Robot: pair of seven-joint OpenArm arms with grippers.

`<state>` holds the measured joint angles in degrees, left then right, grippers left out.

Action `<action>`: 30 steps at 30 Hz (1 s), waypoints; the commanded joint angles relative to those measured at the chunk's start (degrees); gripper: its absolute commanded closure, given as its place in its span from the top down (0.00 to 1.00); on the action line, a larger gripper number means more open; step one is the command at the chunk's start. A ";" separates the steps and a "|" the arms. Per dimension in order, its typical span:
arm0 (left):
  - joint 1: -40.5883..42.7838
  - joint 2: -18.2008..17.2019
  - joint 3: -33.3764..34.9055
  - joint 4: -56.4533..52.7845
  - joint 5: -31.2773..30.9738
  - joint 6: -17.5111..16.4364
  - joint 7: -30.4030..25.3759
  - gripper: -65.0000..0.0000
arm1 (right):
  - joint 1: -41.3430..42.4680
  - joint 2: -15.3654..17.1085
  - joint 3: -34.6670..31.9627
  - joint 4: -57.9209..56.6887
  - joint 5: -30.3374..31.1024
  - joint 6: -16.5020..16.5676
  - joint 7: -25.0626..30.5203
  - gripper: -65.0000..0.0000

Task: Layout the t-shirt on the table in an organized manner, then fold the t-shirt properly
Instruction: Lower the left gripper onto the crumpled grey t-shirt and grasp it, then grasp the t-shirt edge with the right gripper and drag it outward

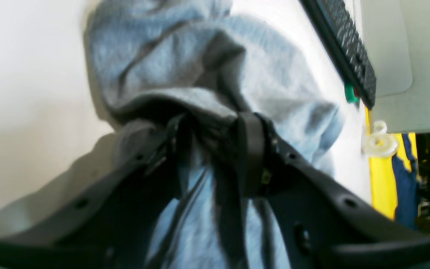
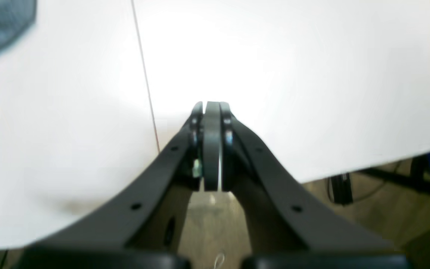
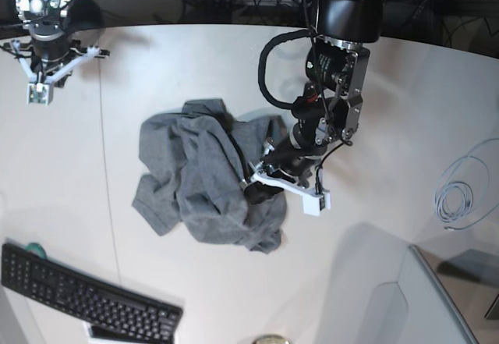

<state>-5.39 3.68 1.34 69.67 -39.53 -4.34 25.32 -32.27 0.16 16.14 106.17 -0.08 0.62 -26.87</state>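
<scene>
Still crumpled, the grey t-shirt (image 3: 204, 179) lies heaped mid-table (image 3: 390, 110), a keyboard (image 3: 86, 297) near the edge. Spreading it well likely means lifting the pinched fold high and drawing it outward without dragging the heap. Left gripper (image 1: 215, 149) is closing on bunched fabric; right gripper (image 2: 211, 112), pressed fully together and empty, hovers well apart over bare tabletop.
</scene>
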 commanded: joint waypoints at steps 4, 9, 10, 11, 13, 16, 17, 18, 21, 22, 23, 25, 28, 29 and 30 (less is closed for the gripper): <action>-1.60 0.32 1.95 0.35 -0.78 -0.54 -0.66 0.14 | 0.67 0.41 0.17 0.95 -0.14 -0.14 0.90 0.00; -1.25 -1.62 1.78 1.23 -0.78 -0.36 -0.66 0.00 | 2.07 0.41 0.08 0.86 -0.14 -0.14 0.81 0.00; -1.16 -2.50 1.78 2.11 -0.78 -0.28 -0.66 0.00 | 2.34 0.41 -0.01 0.86 -0.14 -0.14 0.81 0.00; -0.63 -3.46 1.78 3.52 -0.78 -0.28 -0.66 0.00 | 2.87 0.41 -0.10 0.86 -0.14 -0.14 0.81 0.00; 1.39 -6.36 1.69 8.18 -0.78 -0.28 -0.66 0.00 | 4.36 0.41 -0.19 0.86 -0.14 0.04 0.81 0.00; 4.73 -11.55 1.60 16.70 -0.78 -0.19 -0.66 0.00 | 7.61 0.32 -1.86 0.86 -0.06 3.55 0.54 0.00; 5.87 -13.49 1.60 18.99 -0.78 0.16 -0.66 0.00 | 8.67 0.32 -2.82 0.86 -0.14 5.22 0.54 0.00; 7.01 -15.51 1.60 20.92 -0.78 1.22 -0.66 0.00 | 9.99 0.32 -3.70 0.86 -0.14 6.37 0.54 0.00; 11.41 -20.25 1.51 25.41 -0.78 4.47 -0.75 0.00 | 13.33 0.32 -7.04 0.86 -0.14 6.98 0.54 0.00; 13.17 -21.66 0.46 26.64 -0.78 4.73 -0.75 0.00 | 14.47 0.32 -8.36 0.86 -0.14 6.98 0.54 0.00; 15.10 -22.54 -1.39 27.69 -0.78 4.73 -0.75 0.00 | 15.35 0.32 -9.42 0.86 -0.14 6.98 0.54 0.00; 19.06 -22.72 -7.45 29.72 -0.78 4.73 -0.75 0.00 | 17.37 0.32 -11.70 0.77 -0.14 7.07 0.54 0.00; 23.89 -22.72 -17.21 31.12 -0.78 4.65 -0.66 0.00 | 19.92 0.32 -15.04 -0.81 -0.14 7.07 0.28 0.00; 24.77 -22.80 -19.50 31.12 -0.78 4.65 -0.66 0.00 | 20.80 0.32 -16.19 -1.42 -0.14 7.07 -0.60 0.00; 25.39 -22.80 -21.26 31.12 -0.78 4.65 -0.66 0.00 | 21.50 0.32 -17.33 -2.21 0.03 7.07 -2.01 0.00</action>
<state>20.34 -18.72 -20.25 99.68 -39.46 1.28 25.78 -11.25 0.32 -1.30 103.09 -0.38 7.94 -30.26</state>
